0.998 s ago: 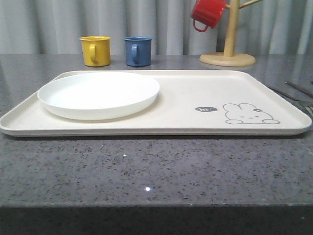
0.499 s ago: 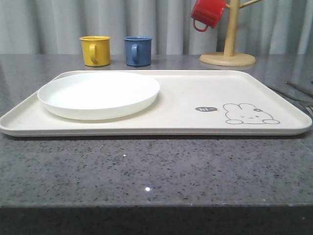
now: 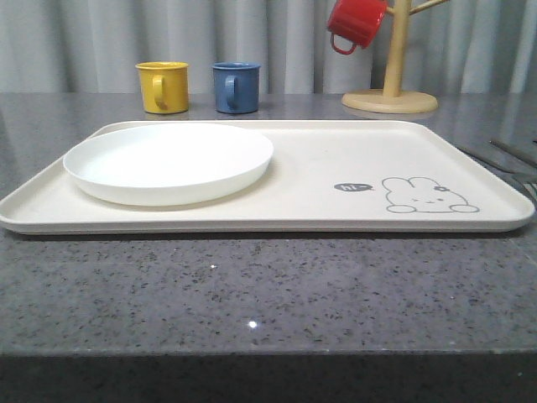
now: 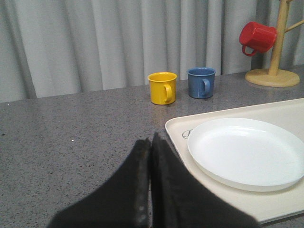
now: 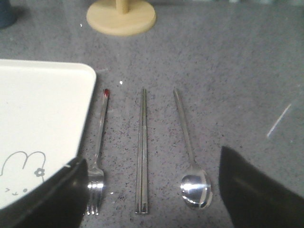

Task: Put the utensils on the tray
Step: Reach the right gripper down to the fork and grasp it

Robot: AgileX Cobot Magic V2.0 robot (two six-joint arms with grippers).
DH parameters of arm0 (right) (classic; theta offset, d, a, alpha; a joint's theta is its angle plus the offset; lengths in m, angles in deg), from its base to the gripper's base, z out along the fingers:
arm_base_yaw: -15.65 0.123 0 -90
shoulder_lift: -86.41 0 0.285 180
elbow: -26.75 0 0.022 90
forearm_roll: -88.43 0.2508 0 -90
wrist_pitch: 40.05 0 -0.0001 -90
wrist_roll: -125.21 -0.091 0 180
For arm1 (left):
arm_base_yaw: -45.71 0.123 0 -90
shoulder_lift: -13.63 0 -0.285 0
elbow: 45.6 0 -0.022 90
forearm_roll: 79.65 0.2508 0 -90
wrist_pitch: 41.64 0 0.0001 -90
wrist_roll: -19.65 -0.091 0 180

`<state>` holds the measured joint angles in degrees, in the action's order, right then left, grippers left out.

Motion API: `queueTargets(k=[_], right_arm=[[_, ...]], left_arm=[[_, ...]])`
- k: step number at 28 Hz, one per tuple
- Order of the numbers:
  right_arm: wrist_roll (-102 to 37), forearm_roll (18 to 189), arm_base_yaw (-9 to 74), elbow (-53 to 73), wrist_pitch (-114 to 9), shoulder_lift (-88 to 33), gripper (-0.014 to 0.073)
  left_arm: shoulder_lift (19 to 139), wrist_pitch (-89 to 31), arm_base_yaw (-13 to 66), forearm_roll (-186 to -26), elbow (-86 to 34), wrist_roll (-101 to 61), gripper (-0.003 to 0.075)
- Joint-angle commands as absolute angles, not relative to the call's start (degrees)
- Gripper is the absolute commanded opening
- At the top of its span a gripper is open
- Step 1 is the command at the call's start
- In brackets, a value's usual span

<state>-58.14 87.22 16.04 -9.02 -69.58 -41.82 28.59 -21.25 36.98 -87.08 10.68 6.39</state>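
Three utensils lie side by side on the grey counter just beside the tray's [image 5: 38,109] corner: a fork [image 5: 97,156] closest to it, then chopsticks [image 5: 141,152], then a spoon [image 5: 192,175]. My right gripper [image 5: 152,161] hovers above them, open wide, one finger over the fork's tines and the other past the spoon. The cream tray [image 3: 336,159] with its rabbit drawing spans the middle of the front view. My left gripper [image 4: 151,142] is shut with nothing in it, high over the counter next to the tray's other end [image 4: 178,130].
A round white plate [image 3: 168,161] sits on the tray's left half. Yellow mug [image 3: 164,86] and blue mug [image 3: 236,86] stand behind the tray. A wooden mug tree [image 3: 391,99] with a red mug [image 3: 355,23] stands at the back right.
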Motion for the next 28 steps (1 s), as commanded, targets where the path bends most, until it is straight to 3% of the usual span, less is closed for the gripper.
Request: queueTargets(k=[1, 7, 18, 28], right_arm=[[-57.83, 87.25, 17.4, -3.89, -67.47, -35.02, 0.0432], [-57.83, 87.36, 21.19, 0.55, -70.36, -26.41, 0.0304], [-57.83, 91.14, 23.43, 12.74, -82.83, -8.71, 0.03], [-57.83, 92.44, 23.43, 17.99, -84.0, -0.13, 0.03]], left_arm=[[29.26, -26.01, 36.94, -87.79, 9.12, 7.09, -0.0018], [29.26, -26.01, 36.94, -87.79, 9.12, 7.09, -0.0018], [29.26, -26.01, 36.94, -87.79, 9.12, 7.09, -0.0018], [29.26, -26.01, 36.94, -87.79, 9.12, 7.09, -0.0018]])
